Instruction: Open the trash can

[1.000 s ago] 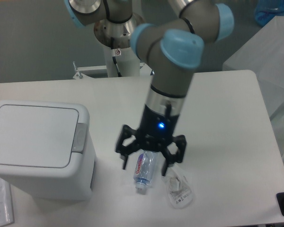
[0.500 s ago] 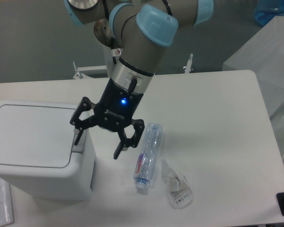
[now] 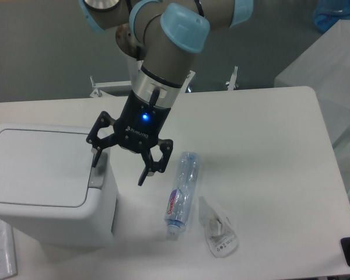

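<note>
I see a white table (image 3: 268, 134) with rounded corners, and a grey floor beyond its far edge. At the right stands something wrapped in clear plastic sheet (image 3: 332, 70). My gripper (image 3: 120, 165) hangs with its two black fingers spread wide and nothing between them. One fingertip (image 3: 96, 157) sits at the right edge of the lid, just above the grey push tab (image 3: 97, 175); I cannot tell whether it touches. The other finger hangs past the bin's side, over bare table. There is one trash can (image 3: 46, 186), at the table's left near corner, lid down flat. One clear bottle (image 3: 181, 194) lies on its side beside it, and one crumpled clear wrapper (image 3: 219, 233) lies just right of the bottle.
</note>
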Available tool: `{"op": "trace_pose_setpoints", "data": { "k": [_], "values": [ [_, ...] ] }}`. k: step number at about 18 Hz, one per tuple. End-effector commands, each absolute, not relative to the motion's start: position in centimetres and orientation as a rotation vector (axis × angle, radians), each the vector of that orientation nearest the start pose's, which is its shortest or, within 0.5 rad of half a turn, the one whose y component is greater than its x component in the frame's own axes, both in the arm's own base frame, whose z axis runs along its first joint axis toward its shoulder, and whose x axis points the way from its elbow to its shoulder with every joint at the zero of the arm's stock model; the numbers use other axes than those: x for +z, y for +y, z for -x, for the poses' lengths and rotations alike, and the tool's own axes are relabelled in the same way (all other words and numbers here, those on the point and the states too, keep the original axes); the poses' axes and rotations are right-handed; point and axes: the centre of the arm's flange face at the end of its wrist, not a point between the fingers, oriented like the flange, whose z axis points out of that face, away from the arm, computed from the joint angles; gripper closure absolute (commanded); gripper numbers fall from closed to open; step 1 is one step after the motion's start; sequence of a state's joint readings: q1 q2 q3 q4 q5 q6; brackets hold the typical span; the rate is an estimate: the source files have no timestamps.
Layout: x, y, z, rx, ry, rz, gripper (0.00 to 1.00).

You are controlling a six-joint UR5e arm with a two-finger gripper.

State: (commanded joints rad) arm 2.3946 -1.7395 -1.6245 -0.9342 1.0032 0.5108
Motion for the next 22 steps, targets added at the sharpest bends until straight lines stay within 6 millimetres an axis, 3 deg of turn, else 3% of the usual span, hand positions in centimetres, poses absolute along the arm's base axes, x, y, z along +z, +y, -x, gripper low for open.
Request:
{"op": "trace_pose_setpoints", "data": {
  "k": [3, 10, 15, 19, 22],
  "values": [
    [45.3, 53.1, 29.9, -0.246, -0.244, 2.469, 0.0],
    [46.5, 53.3, 30.1, -0.229, -0.242, 2.451, 0.0],
    [51.0, 53.4, 31.7, -0.195, -0.319, 2.378, 0.0],
    [52.1, 52.1, 34.1, -0.122, -0.31, 2.369, 0.0],
    [50.5, 50.9, 36.9, -0.02, -0.262, 2.422, 0.0]
  ]
}}
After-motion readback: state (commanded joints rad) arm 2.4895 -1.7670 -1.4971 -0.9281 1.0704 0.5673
